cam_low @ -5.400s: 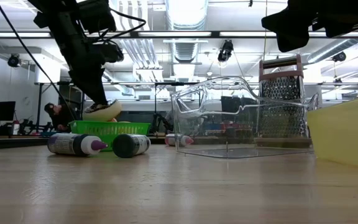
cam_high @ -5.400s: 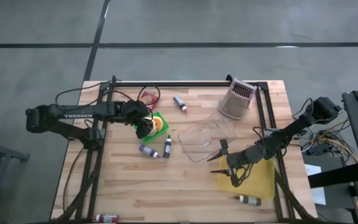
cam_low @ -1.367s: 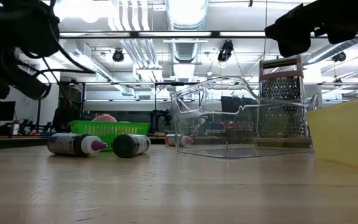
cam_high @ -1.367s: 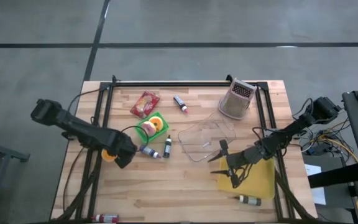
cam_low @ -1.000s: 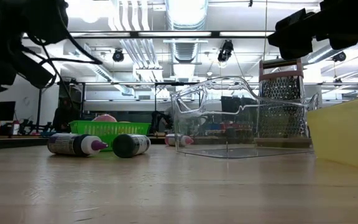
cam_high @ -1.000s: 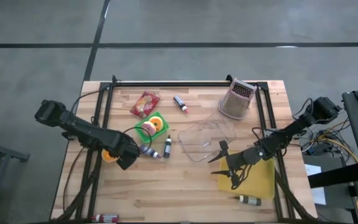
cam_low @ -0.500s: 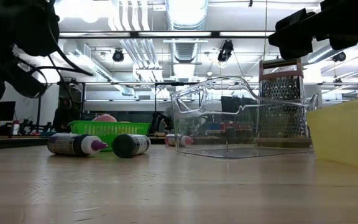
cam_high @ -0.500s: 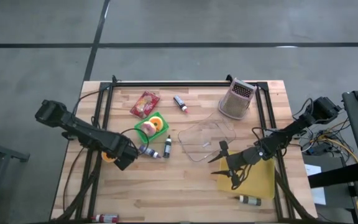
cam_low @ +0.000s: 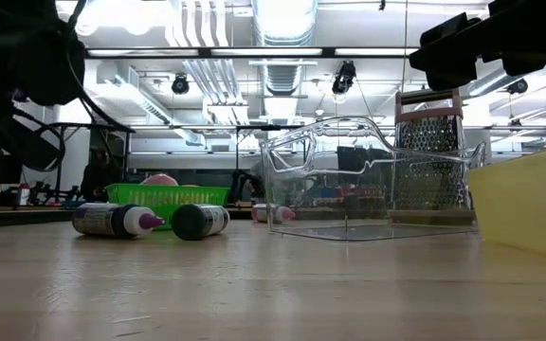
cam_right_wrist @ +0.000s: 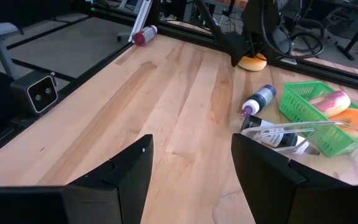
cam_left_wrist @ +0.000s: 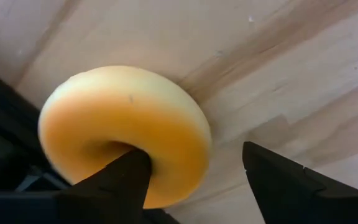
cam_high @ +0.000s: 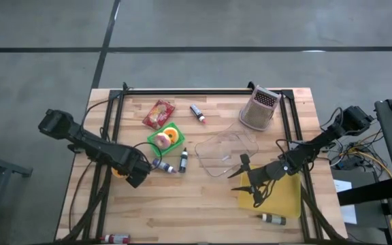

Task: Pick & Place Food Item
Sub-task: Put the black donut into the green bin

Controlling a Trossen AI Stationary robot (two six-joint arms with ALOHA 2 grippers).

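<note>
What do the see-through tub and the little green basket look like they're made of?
The see-through tub looks like thin clear plastic, glossy: the room shows through its walls and its rim glints. The green basket looks like moulded plastic with a slight sheen, its walls an open lattice.

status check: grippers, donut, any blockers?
Left gripper low at table's left edge, jaws open around yellow donut, one inside its hole. Right gripper idle, open, over yellow tub. No blockers seen.

Yellow donut (cam_left_wrist: pixel 126 134) flat on table
</note>
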